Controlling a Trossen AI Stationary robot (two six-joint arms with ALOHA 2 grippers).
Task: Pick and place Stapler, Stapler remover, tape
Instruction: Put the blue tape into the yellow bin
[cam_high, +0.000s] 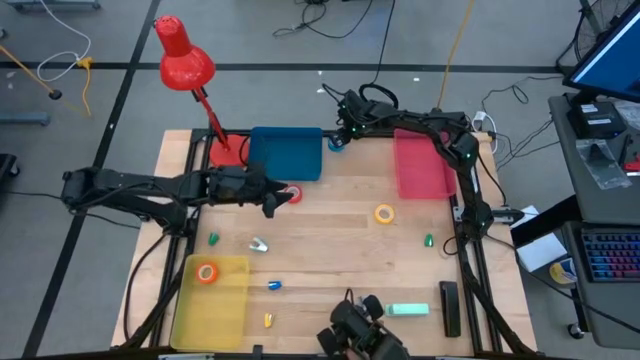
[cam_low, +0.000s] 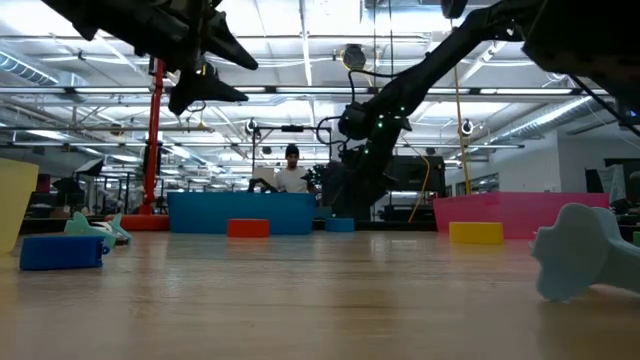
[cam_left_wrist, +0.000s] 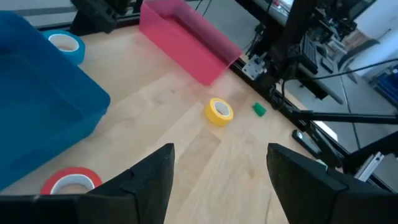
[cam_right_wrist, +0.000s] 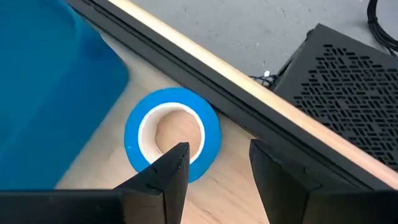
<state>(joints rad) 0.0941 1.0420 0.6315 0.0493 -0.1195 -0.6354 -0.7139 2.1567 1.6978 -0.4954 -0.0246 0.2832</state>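
Light was bright and even, coming from rows of ceiling strips that glared white in the low view. The desk carried only soft, faint shadows. Near objects in the low view were blurred, and both wrist views looked soft.

No readable text, labels, brands, numbers or signs anywhere: none on the tape rolls, none on the bins, none on the table, none on the arms. Screen and equipment off the table's right edge too small to read.
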